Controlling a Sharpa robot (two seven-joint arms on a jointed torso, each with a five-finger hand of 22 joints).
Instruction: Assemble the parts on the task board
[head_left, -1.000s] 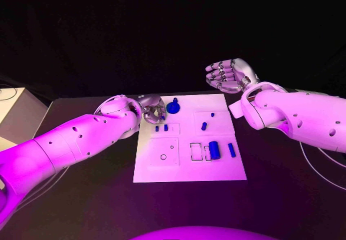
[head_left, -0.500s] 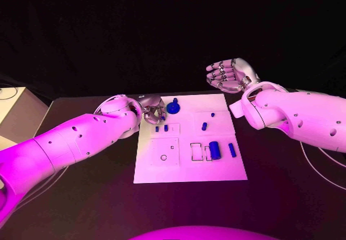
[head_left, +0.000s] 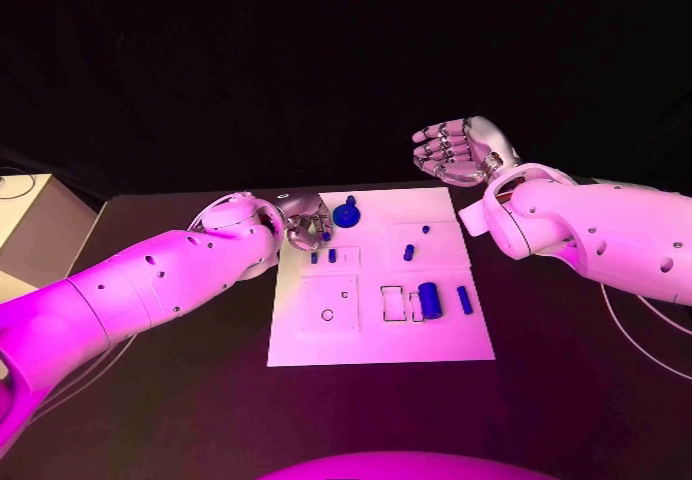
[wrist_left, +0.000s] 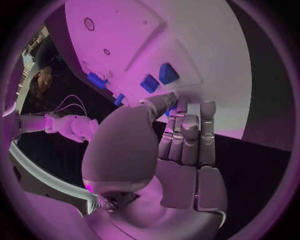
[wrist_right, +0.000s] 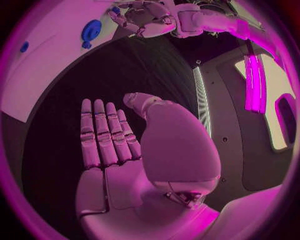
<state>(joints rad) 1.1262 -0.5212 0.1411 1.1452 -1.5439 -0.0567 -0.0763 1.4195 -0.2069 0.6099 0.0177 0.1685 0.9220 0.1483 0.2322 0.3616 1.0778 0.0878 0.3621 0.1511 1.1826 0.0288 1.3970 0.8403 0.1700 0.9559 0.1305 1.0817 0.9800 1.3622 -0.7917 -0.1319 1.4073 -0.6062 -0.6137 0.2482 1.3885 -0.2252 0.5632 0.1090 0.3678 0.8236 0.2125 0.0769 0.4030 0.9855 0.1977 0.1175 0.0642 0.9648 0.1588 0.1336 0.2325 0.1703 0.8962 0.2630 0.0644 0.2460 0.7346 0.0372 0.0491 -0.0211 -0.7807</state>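
The white task board lies mid-table. My left hand hovers at its far left corner with fingers curled in towards the thumb. A sliver of a small blue part shows at their opening tips. A round blue knob part stands just right of that hand, apart from it. Two small blue pegs sit just below the hand. My right hand is raised beyond the board's far right corner, its fingers straight and holding nothing.
On the board lie a thick blue cylinder, a slim blue bar and a short blue piece. Rectangular recesses and a round hole mark its near half. A pale box stands at the table's left edge.
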